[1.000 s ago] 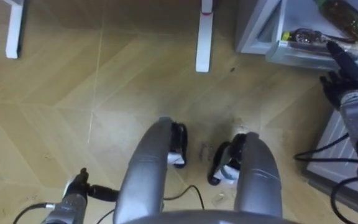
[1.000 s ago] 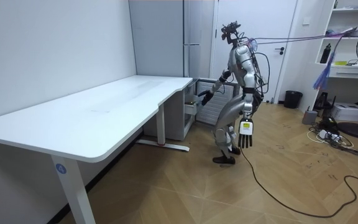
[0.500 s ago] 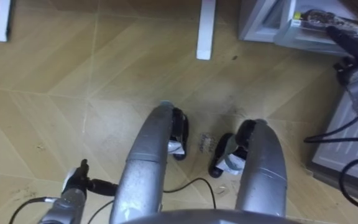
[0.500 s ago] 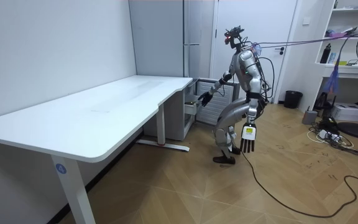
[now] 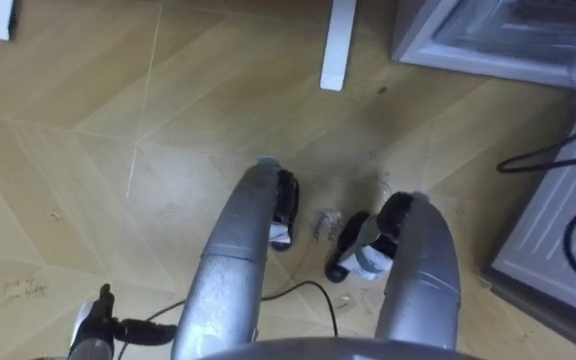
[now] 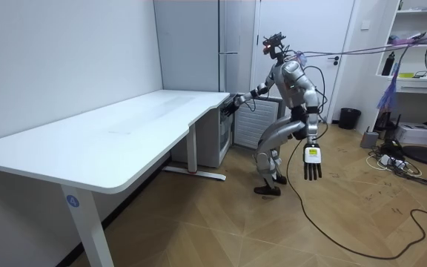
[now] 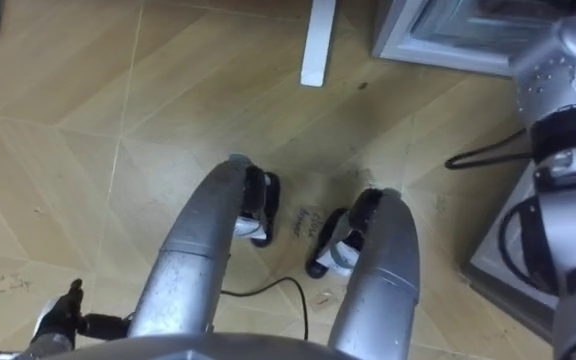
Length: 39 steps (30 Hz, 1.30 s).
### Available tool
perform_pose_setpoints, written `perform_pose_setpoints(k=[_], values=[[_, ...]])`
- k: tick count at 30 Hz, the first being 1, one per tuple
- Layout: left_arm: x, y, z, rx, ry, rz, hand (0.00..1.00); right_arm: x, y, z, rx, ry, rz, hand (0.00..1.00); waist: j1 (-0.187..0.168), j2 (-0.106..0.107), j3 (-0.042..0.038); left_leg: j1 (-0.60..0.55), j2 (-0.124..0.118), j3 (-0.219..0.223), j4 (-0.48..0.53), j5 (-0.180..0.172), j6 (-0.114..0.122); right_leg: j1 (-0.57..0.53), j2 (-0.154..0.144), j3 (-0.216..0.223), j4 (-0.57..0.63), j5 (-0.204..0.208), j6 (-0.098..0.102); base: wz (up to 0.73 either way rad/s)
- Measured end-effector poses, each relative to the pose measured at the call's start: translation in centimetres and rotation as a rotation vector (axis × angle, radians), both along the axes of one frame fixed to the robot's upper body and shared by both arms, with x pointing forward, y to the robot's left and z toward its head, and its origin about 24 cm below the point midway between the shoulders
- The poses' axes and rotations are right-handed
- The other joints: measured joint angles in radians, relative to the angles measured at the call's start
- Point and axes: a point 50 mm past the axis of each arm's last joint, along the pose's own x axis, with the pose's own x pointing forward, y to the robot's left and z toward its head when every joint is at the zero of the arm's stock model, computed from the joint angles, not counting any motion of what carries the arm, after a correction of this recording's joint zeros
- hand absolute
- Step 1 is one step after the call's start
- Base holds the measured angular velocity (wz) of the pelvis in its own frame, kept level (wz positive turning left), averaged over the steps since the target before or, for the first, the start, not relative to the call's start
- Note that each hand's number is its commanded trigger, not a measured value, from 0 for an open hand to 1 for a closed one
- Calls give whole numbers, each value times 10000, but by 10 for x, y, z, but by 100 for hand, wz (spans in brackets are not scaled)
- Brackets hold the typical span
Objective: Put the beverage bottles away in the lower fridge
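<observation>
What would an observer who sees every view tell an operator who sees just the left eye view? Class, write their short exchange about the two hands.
Operator: Where does the arm at my right edge lead?
Observer: In the room view the right hand reaches toward the fridge, level with the table top.
Operator: Is the other hand carrying anything?
Observer: No. The left hand hangs by the robot's side, fingers straight, holding nothing.
</observation>
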Motion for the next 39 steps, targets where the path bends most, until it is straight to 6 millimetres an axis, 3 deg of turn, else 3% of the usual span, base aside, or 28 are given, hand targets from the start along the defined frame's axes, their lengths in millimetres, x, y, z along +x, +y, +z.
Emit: perform_pose_setpoints(k=[5, 23, 29, 32, 35, 37, 39], values=[[-15, 3, 0, 150, 377, 86, 0, 0, 3, 2, -287, 109, -136, 0, -7, 2, -1, -41, -3, -36, 84, 4, -42, 6, -63, -65, 99, -61, -99, 3], [-12, -6, 1, -47, 366, -675, 0, -4, -2, -2, 22, 68, -677, 0, 174, 54, -20, 425, -152, -135, 9, -19, -150, 507, -134, -134, 76, -211, 4, 2], [-11, -8, 1, -102, 381, -722, 0, -22, -19, -33, 262, 424, -33, 0, 312, 219, -48, 1444, -118, -298, -640, -15, -186, 1657, -3, -424, -739, -105, 68, 0], [-12, -7, 1, -242, 437, -763, 0, -38, -34, -59, 616, 813, 251, 0, 281, 258, -71, 2164, -78, -406, -1148, 13, -205, 2440, 190, -568, -1403, 63, 115, -3], [-13, -7, 0, -351, 524, -772, 0, -68, -46, -94, 862, 1683, 410, 0, 310, 231, -88, 2889, 37, -475, -1797, 82, -246, 3219, 515, -689, -2279, 270, 241, -5], [-14, -5, -1, -403, 619, -681, 0, -92, -56, -116, 1186, 2150, 370, 0, 97, 233, -115, 3356, 59, -553, -2324, 150, -274, 3780, 556, -950, -2925, 456, 210, 0], [-9, 1, -1, -281, 636, -440, 0, -117, -64, -135, 1377, 2772, 195, 0, -30, 216, -117, 3808, 178, -527, -2685, 168, -281, 4304, 734, -1052, -3439, 557, 318, 5]])
